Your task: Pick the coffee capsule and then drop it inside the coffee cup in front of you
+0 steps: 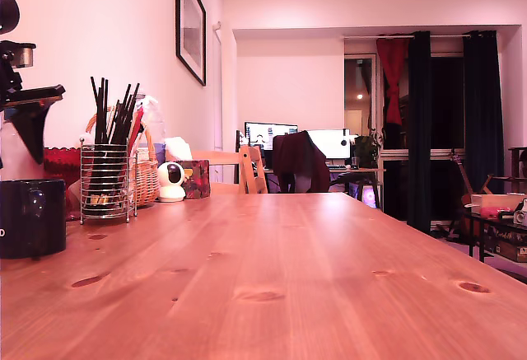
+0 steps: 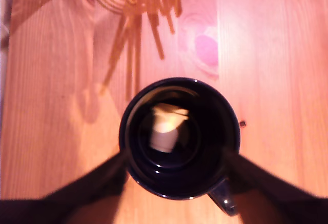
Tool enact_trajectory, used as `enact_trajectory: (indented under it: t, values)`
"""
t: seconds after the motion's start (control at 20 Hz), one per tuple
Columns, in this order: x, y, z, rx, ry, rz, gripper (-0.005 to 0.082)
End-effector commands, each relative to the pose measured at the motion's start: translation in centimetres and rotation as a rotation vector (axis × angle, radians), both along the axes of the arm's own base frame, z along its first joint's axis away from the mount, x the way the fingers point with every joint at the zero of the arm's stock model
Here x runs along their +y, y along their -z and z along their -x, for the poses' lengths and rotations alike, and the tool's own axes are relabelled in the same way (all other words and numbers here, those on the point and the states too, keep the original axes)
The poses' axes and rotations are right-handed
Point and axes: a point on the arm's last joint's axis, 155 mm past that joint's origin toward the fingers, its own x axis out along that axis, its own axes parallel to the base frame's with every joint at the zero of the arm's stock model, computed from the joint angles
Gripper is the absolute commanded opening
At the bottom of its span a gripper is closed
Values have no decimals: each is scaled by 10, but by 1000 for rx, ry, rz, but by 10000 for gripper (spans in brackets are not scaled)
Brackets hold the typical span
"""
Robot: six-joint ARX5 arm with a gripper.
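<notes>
Exterior view: the coffee cup [image 1: 31, 216] stands on the table [image 1: 288, 278] at the exterior view's far left. The tool [image 1: 33, 129] hangs right above it, clear of the rim; I cannot tell its state from here. A wire holder of straws [image 1: 107, 183] is just to the right of the cup. No capsule shows in this view.

Wrist view: straight down into the coffee cup [image 2: 179, 137]. A pale, blurred lump [image 2: 166, 129] lies on the cup floor, likely the coffee capsule. The tool [image 2: 177, 157] is spread wide, one finger to each side of the cup mouth, holding nothing.

The drop looks done, so the step is clearing off. Rise straight up with the fingers apart so neither hooks the rim or the handle [image 2: 225, 201], and don't swing toward the straws.
</notes>
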Motion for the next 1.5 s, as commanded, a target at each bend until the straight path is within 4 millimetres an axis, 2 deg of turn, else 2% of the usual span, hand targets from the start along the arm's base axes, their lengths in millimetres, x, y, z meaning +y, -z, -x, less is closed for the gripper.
enact_trajectory:
  t: [0.0,0.1,0.2,0.25,0.45,0.6,0.7,0.8,0.9,1.3,1.45]
  values:
    - [-3,8,-3,13,23,-8,669]
    - [-4,8,-2,20,28,-2,468]
    - [-9,7,-2,14,43,18,130]
    - [-13,6,-3,8,69,33,-4]
    - [-28,-9,-9,-54,118,85,-16]
    - [-34,-39,-9,-162,138,76,-20]
    - [-42,-56,5,-213,158,80,-20]
    - [-49,-63,19,-252,182,107,-20]
    - [-55,-63,34,-270,200,130,-20]
    - [-58,-29,82,-286,145,180,-20]
    - [-69,-18,98,-267,163,192,-19]
